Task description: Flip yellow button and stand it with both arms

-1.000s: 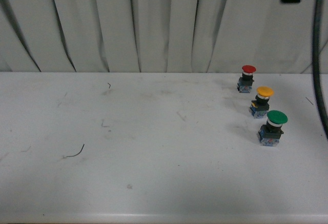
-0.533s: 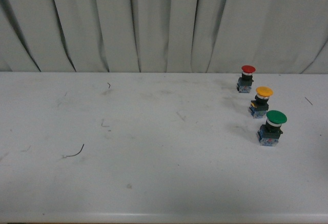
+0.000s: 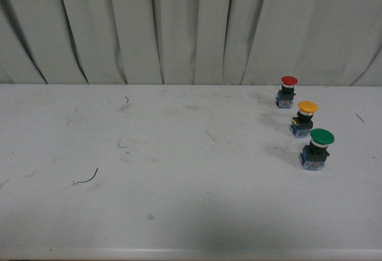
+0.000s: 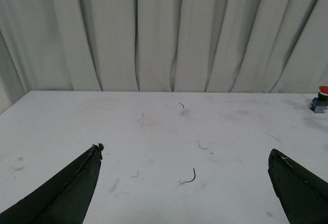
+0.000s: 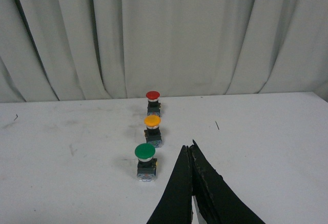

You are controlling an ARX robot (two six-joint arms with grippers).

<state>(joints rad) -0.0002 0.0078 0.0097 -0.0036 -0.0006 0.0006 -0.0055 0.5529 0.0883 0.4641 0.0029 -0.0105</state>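
Front view lacks both arms; wrist views show left pincer (image 4: 184, 183) spread, right pincer (image 5: 190, 155) clenched well away from yellow button (image 5: 152, 128).

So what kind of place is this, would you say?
Probably a lab or test bench set up for robot trials: a plain white table closed off behind by a pale curtain, bare except for three push buttons, red, yellow and green.

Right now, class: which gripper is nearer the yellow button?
Right. The right gripper, shut, is held well above the table, with the yellow button and green button in its view. The left gripper, open, is far across the table; its view shows only the red button.
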